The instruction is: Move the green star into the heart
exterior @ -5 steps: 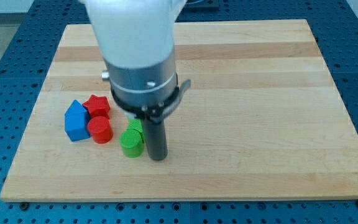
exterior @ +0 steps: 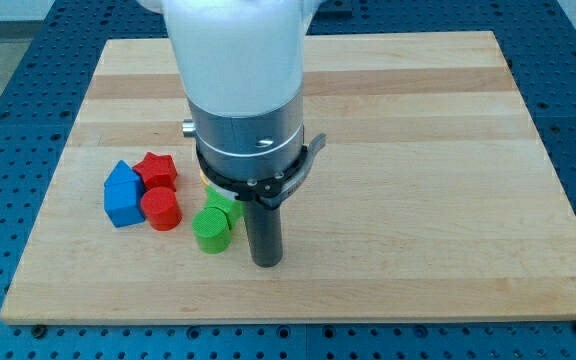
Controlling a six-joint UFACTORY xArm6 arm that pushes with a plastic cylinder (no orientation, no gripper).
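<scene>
My tip (exterior: pixel 265 262) rests on the wooden board (exterior: pixel 418 150), just to the right of a green cylinder (exterior: pixel 211 230) and slightly apart from it. Behind the cylinder a second green block (exterior: pixel 224 205) shows, partly hidden by the arm; its shape cannot be made out. A sliver of yellow (exterior: pixel 203 182) peeks out at the arm's left edge. No heart shape can be made out; the arm's wide body (exterior: pixel 243 100) hides the board behind it.
At the view's left a blue house-shaped block (exterior: pixel 122 193), a red star-like block (exterior: pixel 156 170) and a red cylinder (exterior: pixel 161 209) sit close together. A blue perforated table (exterior: pixel 8 150) surrounds the board.
The arm and my tip have moved a little to the view's right and slightly down, away from the green cylinder. The blocks have not visibly moved.
</scene>
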